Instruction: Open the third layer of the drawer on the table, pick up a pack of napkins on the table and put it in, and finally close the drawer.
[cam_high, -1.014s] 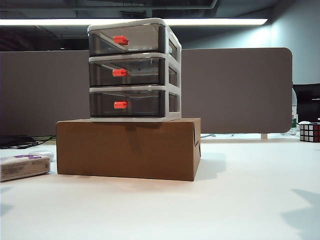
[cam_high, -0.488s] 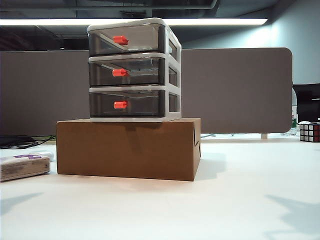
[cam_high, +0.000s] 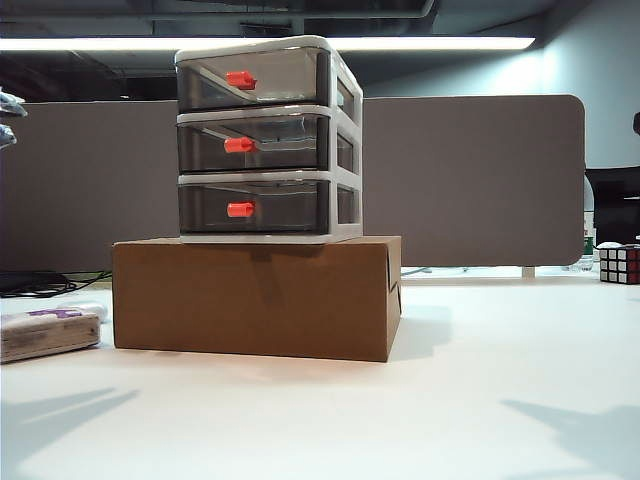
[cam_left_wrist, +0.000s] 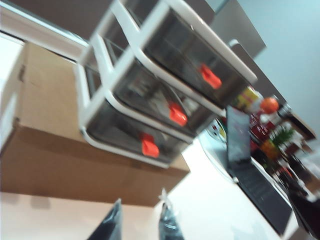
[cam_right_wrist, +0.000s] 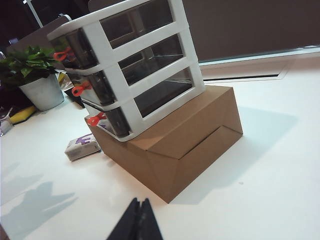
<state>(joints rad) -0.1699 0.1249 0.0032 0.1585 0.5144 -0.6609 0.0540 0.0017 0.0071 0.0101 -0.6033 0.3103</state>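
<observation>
Left tool (cam_left_wrist: 141, 222) slightly spread, right tool (cam_right_wrist: 137, 220) pressed together, drawer (cam_high: 268, 140) knobs facing camera

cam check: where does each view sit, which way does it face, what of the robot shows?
Exterior: low at table level, faces the drawer fronts on the cardboard box; left claw at the left edge.
Left wrist: rolled, looks across at the drawer; left claw parted.
Right wrist: raised, looks down at the drawer's side; right claw shut.
Shared: drawer, box; napkins in exterior and right wrist.
</observation>
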